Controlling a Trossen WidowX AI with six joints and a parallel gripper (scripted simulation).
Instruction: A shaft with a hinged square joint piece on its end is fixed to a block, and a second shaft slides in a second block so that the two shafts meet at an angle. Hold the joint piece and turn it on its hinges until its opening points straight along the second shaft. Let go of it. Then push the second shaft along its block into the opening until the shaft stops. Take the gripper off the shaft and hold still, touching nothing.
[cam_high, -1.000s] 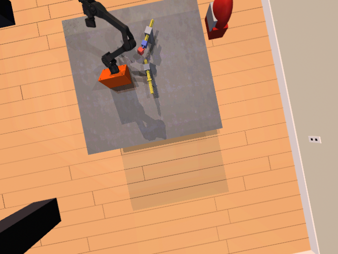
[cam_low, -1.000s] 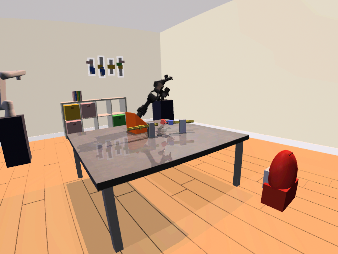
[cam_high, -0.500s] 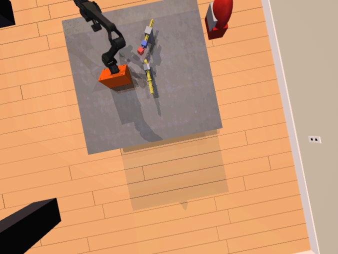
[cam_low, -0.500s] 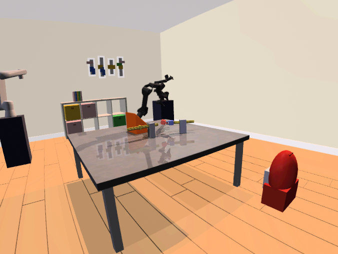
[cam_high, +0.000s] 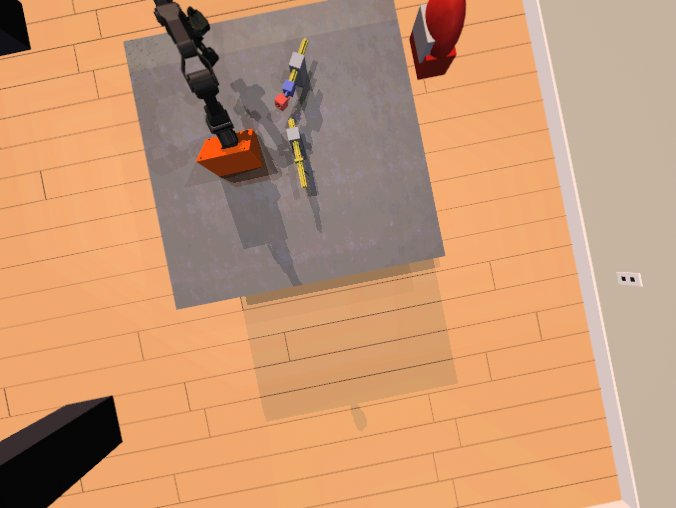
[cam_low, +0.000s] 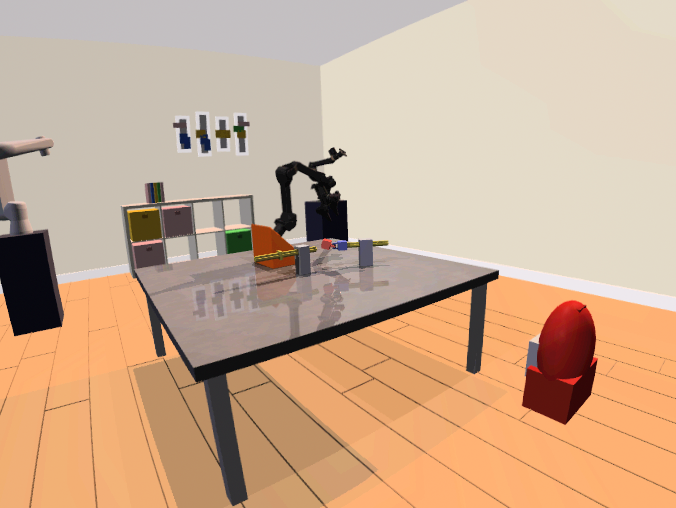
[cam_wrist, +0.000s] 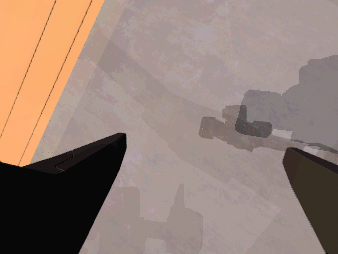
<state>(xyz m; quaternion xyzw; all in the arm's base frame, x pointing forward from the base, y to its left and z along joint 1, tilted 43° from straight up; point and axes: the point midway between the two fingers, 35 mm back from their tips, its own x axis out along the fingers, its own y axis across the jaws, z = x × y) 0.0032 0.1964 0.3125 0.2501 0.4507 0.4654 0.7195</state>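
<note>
1. Status: the joint piece (cam_high: 281, 102) (cam_low: 326, 244), red, stands at the end of the fixed shaft (cam_high: 302, 46) (cam_low: 379, 243), beyond the blue hinge part (cam_high: 288, 87) (cam_low: 341, 245). It lies between the fixed shaft's block (cam_high: 296, 60) (cam_low: 365, 252) and the second block (cam_high: 293, 133) (cam_low: 303, 260).
2. Gripper (cam_high: 206, 39) (cam_low: 330, 216) (cam_wrist: 203, 147): fingers wide apart, nothing between them, above the tabletop (cam_high: 349, 218) (cam_low: 327, 300) and clear of the joint piece.
3. Second shaft (cam_high: 300, 163) (cam_low: 273, 255): through its block, its tip apart from the joint piece. Insertion not done.
4. Step in hand, as judged: reaching for the joint piece. Bring the open fingers over it and descend so they straddle opposite sides, missing the blue part.
5. Close squarely, then turn it in a small arc about its hinges; a straight pull would load them. Seen from the top view, its opening appears to need swinging rightward.
6. Check alignment along the second shaft before release; open fully and back straight off, lest the fingers drag it round.
7. Risk: a residual tilt would probably jam the shaft at the opening's rim.
</note>
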